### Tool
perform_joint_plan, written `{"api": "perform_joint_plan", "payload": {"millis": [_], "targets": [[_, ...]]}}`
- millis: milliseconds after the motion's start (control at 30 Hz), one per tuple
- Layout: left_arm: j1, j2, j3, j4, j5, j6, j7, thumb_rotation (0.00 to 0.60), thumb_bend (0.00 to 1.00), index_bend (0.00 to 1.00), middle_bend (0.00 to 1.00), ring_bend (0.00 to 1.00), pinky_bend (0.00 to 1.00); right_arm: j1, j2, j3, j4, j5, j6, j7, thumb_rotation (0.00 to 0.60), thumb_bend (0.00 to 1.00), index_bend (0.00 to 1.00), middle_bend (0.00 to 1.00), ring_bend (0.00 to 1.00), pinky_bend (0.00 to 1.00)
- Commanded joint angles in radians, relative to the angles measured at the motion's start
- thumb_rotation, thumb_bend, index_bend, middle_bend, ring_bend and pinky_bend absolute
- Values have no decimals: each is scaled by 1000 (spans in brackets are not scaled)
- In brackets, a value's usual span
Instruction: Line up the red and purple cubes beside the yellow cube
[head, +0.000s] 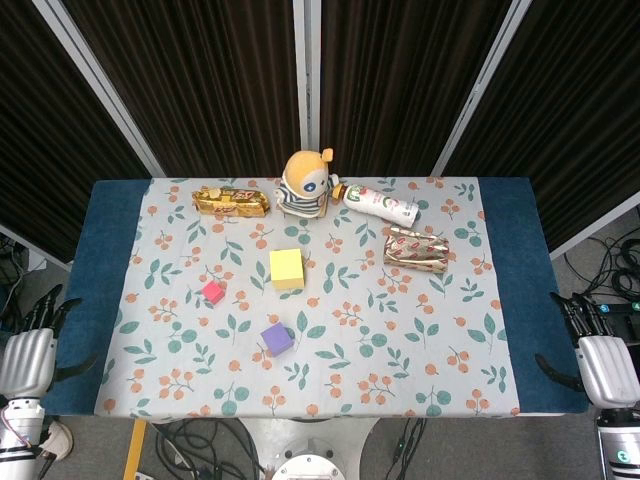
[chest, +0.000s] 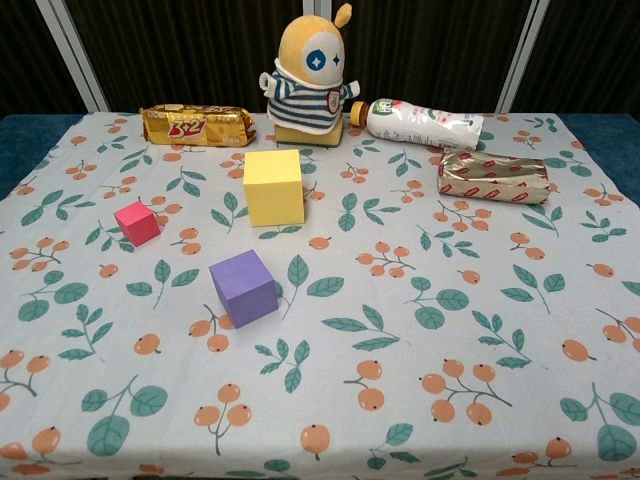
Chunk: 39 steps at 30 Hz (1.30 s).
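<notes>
The yellow cube sits near the middle of the floral tablecloth. A small red cube lies to its left and a little nearer. The purple cube rests in front of the yellow one. My left hand hangs off the table's left edge and my right hand off the right edge. Both hold nothing, their dark fingers apart, far from the cubes. Neither hand shows in the chest view.
Along the back stand a gold snack pack, an orange plush toy and a white bottle lying on its side. A shiny wrapped packet lies right of the yellow cube.
</notes>
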Motion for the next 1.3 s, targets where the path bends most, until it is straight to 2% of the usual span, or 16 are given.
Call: {"api": "perform_joint_plan", "payload": {"millis": [33,267,400,533,700,833,1033,1300], "targets": [[-1,1,0,-1,1,-2,-2,600,207,241,122,77,164,1,1,1,0,-2,2,1,600,149,45,127,0,104],[-7,12,3,-7,30,-3,-24,600,206,241,122,77,165,-5,4,0,6,-7,16,12,600,149,45,127,0,104],[-33,29,11,-3,71,-38,-76,600,197,241,122,77,165,-7,6,-1,14,-11,21,20,600,149,45,127,0,104],[-81,40,19,13,147,-86,-187,600,187,242,123,80,165,-4,12,1,16,-18,25,23,600,149,45,127,0,104],[-167,35,32,58,265,-149,-282,600,179,282,183,125,170,1,17,4,13,-20,24,21,600,149,45,127,0,104],[-263,9,57,127,395,-203,-368,600,186,294,211,150,193,1,18,4,10,-18,21,19,600,149,45,127,0,104],[-391,-73,73,217,496,-273,-425,600,203,299,232,171,194,-1,19,2,9,-15,21,17,600,149,45,127,0,104],[-504,-193,75,284,534,-347,-347,600,206,296,232,172,194,-9,27,1,7,-6,26,15,600,149,45,127,0,104]]}}
